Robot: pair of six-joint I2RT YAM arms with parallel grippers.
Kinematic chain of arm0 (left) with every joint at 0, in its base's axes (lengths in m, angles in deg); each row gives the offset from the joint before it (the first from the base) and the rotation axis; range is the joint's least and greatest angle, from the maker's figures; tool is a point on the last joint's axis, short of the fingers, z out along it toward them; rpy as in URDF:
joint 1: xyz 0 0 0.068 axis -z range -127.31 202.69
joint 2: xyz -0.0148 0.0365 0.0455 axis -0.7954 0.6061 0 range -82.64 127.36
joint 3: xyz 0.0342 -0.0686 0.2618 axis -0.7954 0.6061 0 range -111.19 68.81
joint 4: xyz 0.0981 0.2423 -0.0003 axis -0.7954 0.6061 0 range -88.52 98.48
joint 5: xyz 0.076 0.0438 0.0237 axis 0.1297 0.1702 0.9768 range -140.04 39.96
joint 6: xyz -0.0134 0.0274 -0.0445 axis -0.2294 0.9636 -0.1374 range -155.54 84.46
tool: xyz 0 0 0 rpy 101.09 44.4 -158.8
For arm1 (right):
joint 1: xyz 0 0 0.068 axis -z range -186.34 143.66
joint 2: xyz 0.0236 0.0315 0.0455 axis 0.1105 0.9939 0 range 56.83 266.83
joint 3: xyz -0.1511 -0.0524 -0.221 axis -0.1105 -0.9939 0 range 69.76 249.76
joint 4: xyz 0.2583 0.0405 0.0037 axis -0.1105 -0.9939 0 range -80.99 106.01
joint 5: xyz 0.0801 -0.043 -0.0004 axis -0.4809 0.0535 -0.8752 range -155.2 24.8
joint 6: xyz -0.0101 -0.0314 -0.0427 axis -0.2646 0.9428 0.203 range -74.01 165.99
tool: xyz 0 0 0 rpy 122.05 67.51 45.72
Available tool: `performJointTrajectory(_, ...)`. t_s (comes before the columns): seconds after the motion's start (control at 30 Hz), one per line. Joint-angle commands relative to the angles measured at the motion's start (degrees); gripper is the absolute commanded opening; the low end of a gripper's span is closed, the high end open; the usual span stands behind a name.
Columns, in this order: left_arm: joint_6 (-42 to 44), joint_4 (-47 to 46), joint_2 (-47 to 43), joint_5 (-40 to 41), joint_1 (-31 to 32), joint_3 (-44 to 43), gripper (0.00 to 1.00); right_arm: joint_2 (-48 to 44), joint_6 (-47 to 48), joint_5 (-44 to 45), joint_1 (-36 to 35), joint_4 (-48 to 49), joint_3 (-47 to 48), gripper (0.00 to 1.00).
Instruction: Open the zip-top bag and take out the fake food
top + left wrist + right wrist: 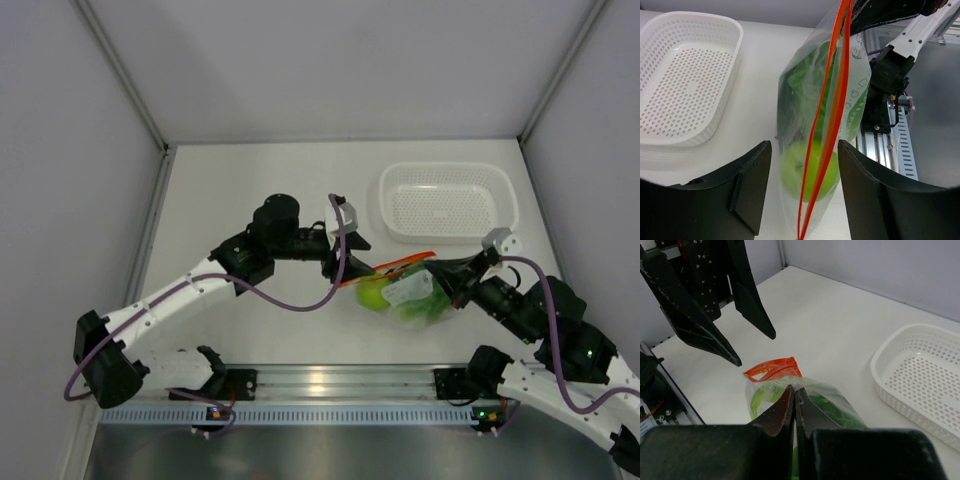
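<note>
The clear zip-top bag (410, 290) stands on the table, held up between both arms. Its orange-red zip strip (832, 100) is parted into two lines. My right gripper (795, 390) is shut on the plastic just behind the zip strip (772, 369). My left gripper (804, 146) is open, one finger on each side of the strip's end and neither touching it. Inside the bag lie fake food pieces: a lime-green fruit (807, 172) and leafy lettuce (805, 80). From above, the left gripper (348, 268) sits at the bag's left end and the right gripper (435, 273) at its right.
A white perforated basket (447, 203) stands at the back right, close behind the bag, and holds nothing. The aluminium base rail (330, 380) runs along the near edge, and grey walls enclose the table on three sides.
</note>
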Motion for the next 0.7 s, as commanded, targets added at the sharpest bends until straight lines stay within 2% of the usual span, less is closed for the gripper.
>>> performJointTrajectory(0.0,-0.4,-3.3,0.6,0.4,1.3,-1.5,0.61,0.4,-0.6,0.0,-0.7,6.3,0.5,0.0)
performJointTrajectory(0.27,-0.1,-3.3,2.8,2.8,4.5,-1.3,0.55,0.4,-0.5,-0.8,-0.6,6.9,0.5,0.0)
performJointTrajectory(0.67,0.3,-3.4,1.7,4.1,4.6,-1.7,0.55,-0.1,-0.5,-1.4,-0.6,6.5,0.0,0.0)
